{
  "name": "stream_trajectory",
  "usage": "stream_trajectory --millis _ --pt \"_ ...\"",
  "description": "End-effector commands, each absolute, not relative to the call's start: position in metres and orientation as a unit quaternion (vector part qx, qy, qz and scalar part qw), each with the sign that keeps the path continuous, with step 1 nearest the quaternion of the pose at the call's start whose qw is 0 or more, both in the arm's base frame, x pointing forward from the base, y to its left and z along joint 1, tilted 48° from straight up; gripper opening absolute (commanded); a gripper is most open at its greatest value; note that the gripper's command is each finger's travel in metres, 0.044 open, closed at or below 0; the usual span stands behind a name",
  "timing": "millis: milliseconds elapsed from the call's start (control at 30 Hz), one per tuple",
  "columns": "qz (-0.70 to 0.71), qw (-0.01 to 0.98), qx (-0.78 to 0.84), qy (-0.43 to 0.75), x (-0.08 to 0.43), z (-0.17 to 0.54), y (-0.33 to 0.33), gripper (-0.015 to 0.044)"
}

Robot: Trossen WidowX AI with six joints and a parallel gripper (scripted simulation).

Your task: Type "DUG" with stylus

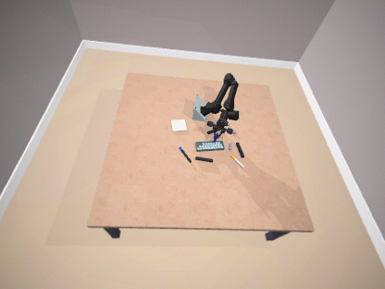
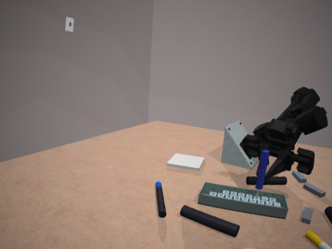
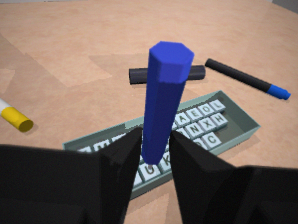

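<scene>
Find blue stylus (image 1: 216,137) (image 2: 262,169) (image 3: 165,110) right of center in the exterior view, nearly upright, with its tip over the right part of the keyboard (image 1: 210,149) (image 2: 243,206) (image 3: 245,131). In the wrist view, see tip at the U key (image 3: 149,171); cannot tell whether touching or pressing.

Record gripper (image 1: 217,133) (image 2: 263,175) (image 3: 155,135) as narrow, closed on the stylus, with one finger at each side of its shaft.

Note black cylinder (image 1: 204,159) (image 2: 209,220) (image 3: 140,76) at lower center of the exterior view, near the keyboard. Left of it, see blue-tipped pen (image 1: 185,155) (image 2: 160,199) (image 3: 245,77); at lower right, yellow-and-white marker (image 1: 237,161) (image 2: 317,239) (image 3: 16,118), cut off by the frame edge. Farther back, find white pad (image 1: 179,125) (image 2: 186,161) and grey wedge (image 1: 199,111) (image 2: 235,148), the latter partly behind the arm.

In the wrist view, lose middle keys behind stylus and lower-left keys behind dark finger; cannot read several letters at left. From the top, find keys too small to read.
</scene>
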State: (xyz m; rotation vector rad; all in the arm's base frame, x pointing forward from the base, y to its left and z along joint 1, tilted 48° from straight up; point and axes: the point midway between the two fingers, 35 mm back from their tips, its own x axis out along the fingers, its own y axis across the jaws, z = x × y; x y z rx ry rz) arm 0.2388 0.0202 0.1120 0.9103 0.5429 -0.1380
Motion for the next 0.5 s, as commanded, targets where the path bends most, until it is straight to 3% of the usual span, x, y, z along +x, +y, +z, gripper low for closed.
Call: stream_trajectory --millis 0,467 --pt "-0.067 0.859 0.435 0.261 0.2383 0.1082 0.0218 0.0081" --pt "-0.068 0.859 0.434 0.262 0.2380 0.1152 0.0135 0.0081"
